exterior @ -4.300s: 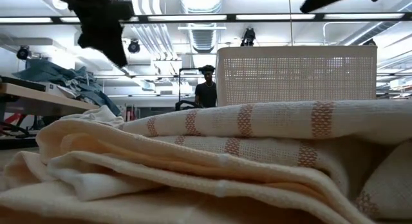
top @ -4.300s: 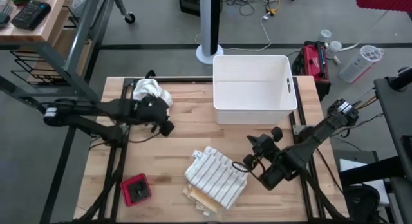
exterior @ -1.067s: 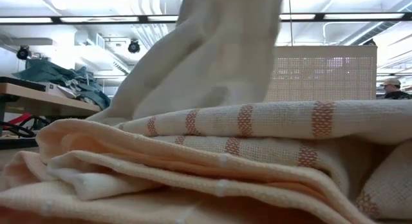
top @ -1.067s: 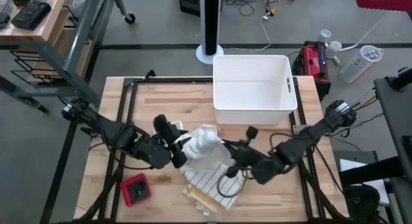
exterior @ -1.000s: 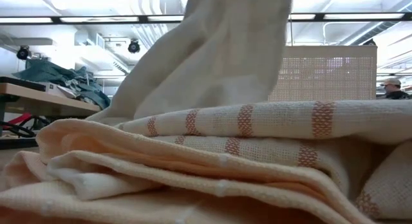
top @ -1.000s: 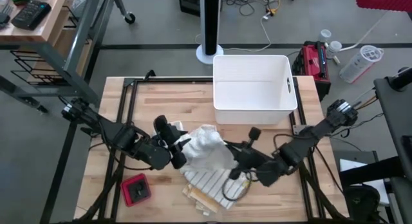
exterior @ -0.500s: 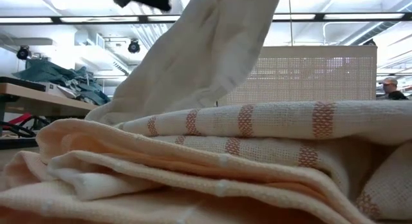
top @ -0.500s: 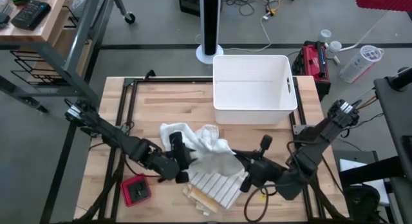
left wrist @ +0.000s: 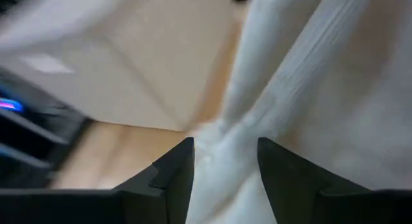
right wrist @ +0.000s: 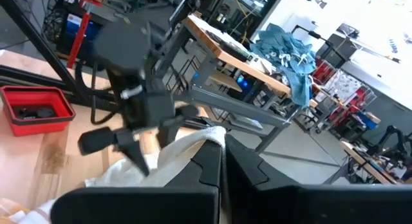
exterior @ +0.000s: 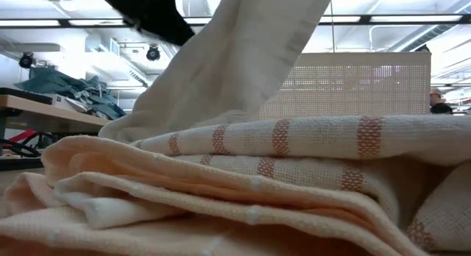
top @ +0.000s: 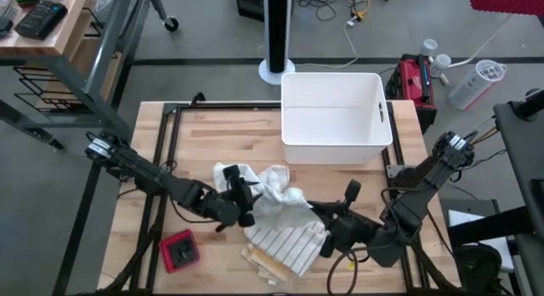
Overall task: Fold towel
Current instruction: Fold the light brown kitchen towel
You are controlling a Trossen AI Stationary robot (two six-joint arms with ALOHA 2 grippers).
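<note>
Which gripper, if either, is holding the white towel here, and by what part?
The right gripper is shut on an edge of the white towel. The left gripper has its fingers apart around the cloth, no longer clamping it.

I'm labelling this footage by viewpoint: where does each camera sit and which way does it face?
High: overhead, straight down; both arms, white towel, white bin.
Low: tabletop level, across the folded striped towel.
Left wrist: past left gripper at white towel.
Right wrist: right gripper pinching towel, left arm beyond.
All share the white towel.

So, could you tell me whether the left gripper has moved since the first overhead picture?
Yes. The left gripper has moved away from the white bin, toward the striped towel.
</note>
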